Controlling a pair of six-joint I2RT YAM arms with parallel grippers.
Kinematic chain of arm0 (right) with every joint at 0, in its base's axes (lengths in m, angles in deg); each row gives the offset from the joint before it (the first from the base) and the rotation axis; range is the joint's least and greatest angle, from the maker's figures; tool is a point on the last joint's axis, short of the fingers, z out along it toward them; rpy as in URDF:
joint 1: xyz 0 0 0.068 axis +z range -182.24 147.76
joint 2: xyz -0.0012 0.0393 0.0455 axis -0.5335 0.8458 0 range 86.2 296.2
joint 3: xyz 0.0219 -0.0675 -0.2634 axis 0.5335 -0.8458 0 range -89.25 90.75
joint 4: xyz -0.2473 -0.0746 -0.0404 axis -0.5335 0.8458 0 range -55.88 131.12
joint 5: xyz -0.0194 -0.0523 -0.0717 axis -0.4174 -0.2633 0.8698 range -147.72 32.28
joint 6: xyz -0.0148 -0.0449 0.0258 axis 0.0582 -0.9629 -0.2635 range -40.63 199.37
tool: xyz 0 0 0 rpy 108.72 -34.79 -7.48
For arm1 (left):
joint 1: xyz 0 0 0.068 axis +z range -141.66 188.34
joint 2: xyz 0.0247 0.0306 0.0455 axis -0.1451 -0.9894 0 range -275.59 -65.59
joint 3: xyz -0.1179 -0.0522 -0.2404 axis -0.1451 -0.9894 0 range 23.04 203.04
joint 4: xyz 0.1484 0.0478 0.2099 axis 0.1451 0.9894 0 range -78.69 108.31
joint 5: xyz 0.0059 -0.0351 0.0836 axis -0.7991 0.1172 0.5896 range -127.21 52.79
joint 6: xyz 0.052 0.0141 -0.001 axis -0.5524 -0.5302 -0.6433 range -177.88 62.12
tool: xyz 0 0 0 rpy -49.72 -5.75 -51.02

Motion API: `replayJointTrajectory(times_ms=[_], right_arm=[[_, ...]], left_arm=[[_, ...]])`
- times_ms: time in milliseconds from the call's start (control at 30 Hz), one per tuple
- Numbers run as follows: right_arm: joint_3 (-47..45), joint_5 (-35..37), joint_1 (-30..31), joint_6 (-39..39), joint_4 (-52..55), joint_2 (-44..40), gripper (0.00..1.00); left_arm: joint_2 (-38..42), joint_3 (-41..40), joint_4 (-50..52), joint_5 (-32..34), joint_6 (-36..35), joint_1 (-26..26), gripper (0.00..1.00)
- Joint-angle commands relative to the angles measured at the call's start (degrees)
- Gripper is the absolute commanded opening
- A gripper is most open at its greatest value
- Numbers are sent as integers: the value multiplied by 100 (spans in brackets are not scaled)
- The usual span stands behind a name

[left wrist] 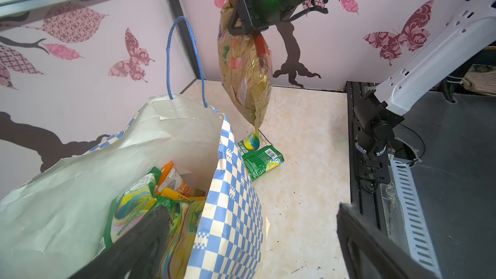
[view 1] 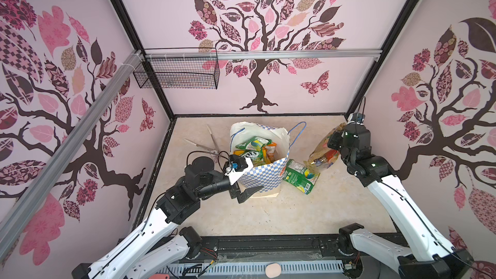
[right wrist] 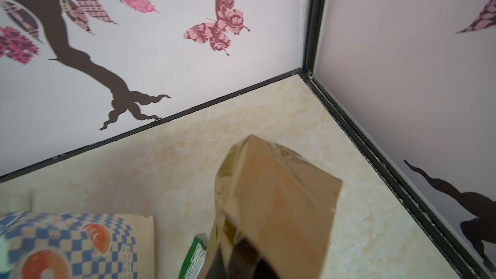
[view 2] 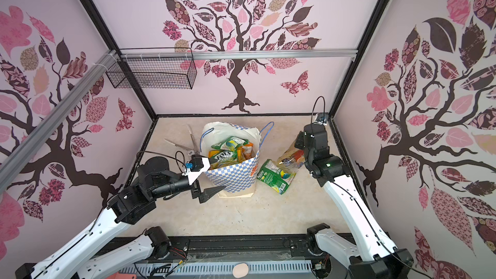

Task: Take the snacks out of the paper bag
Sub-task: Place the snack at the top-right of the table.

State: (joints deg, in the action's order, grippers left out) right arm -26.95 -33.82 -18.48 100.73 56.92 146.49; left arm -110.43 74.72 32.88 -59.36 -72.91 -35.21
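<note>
1. Gold foil first: the gold packet (left wrist: 247, 71) hangs in mid-air, pinched near its top end by the right gripper (left wrist: 241, 30). The jaws are pressed tight together on the crinkly wrapper. The packet droops below the gripper, and its bottom tip dangles just above the green packet (left wrist: 261, 157).
2. That green packet is already out. It lies flat on the table (view 1: 268, 218), just beside the paper bag (view 1: 263, 175) on the robot's right.
3. The paper bag stands upright about mid-table with its mouth wide open. The rest of the snacks (view 1: 255, 151) are still piled inside: green, yellow and orange packets, one reading FOX'S in both top views.
4. The left gripper (left wrist: 252, 234) is spread wide at the bag's near rim. The left wrist view shows one finger over the packets inside the mouth and the other outside, with the checkered wall between them. It isn't clamping anything, and I can't tell whether the inner finger touches a packet.
5. Scissors (view 1: 212, 140) lie on the table behind the bag, toward the left.
</note>
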Motion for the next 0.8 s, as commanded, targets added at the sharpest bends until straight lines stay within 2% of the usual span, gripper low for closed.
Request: replayJointTrajectory(times_ms=[0, 67, 233, 333, 433, 533, 667, 767], right_arm=[[84, -218, -399, 544, -891, 175, 0], [-22, 28, -572, 616, -1016, 329, 0], [-322, 1346, -587, -60, -1634, 542, 0], [-536, 1610, -584, -338, -2102, 689, 0], [-518, 1493, -579, -368, -2195, 1072, 0], [-390, 894, -589, -371, -2273, 1612, 0], [-40, 47, -583, -144, -2305, 2396, 9], [247, -254, -581, -27, -2454, 2979, 15]], left_arm=[[89, -131, -90, 168, 0, -14, 99], [89, -119, -91, 288, 17, -18, 99], [133, -123, -119, 368, 52, -13, 99], [131, -127, -137, 369, 53, -14, 99], [121, -124, -138, 386, 62, -13, 99], [112, -137, -152, 417, 62, -13, 99], [116, -157, -164, 480, 48, -13, 99], [147, -175, -167, 600, 16, -13, 99]])
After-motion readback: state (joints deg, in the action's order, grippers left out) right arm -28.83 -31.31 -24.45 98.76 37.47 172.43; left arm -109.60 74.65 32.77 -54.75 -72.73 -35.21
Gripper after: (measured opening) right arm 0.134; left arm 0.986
